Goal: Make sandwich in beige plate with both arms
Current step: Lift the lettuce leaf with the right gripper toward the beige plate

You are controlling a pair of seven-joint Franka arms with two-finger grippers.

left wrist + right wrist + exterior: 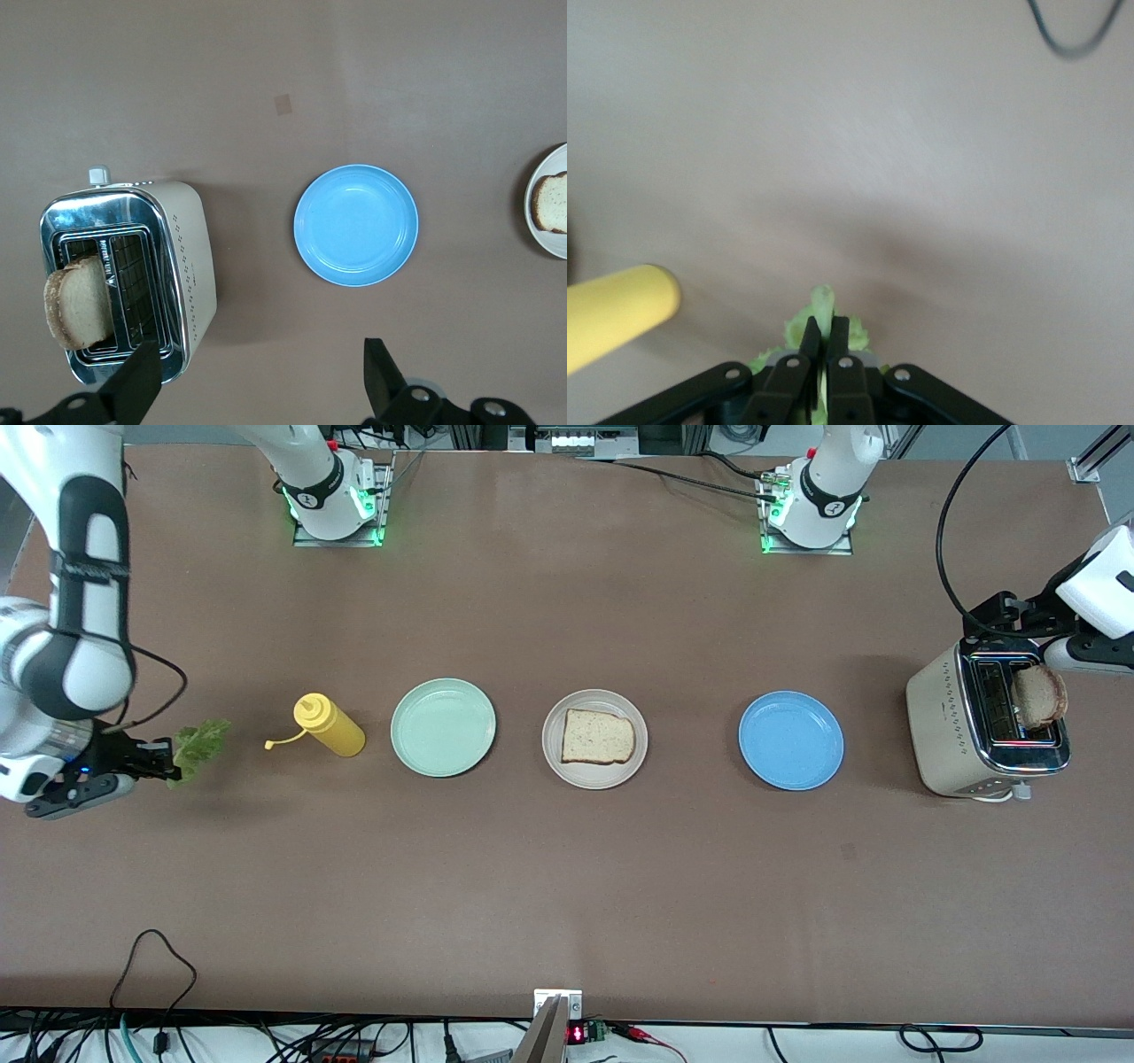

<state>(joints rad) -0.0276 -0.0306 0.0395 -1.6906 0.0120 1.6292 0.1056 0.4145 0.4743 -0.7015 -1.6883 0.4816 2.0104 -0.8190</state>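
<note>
Front view: right pincer (168, 766) clamped on lettuce leaf (200, 746), at the right arm's end of the worktop (567, 886), beside yellow bottle (330, 724). One bread slice (598, 736) on beige plate (594, 774), between mint-green plate (443, 727) and blue plate (791, 740).

Left wrist view: left pincer (257, 385) spread wide, empty, above toaster (190, 266) holding second slice (78, 303).

Right wrist view: fingers (810, 341) pressed together on the leaf.
</note>
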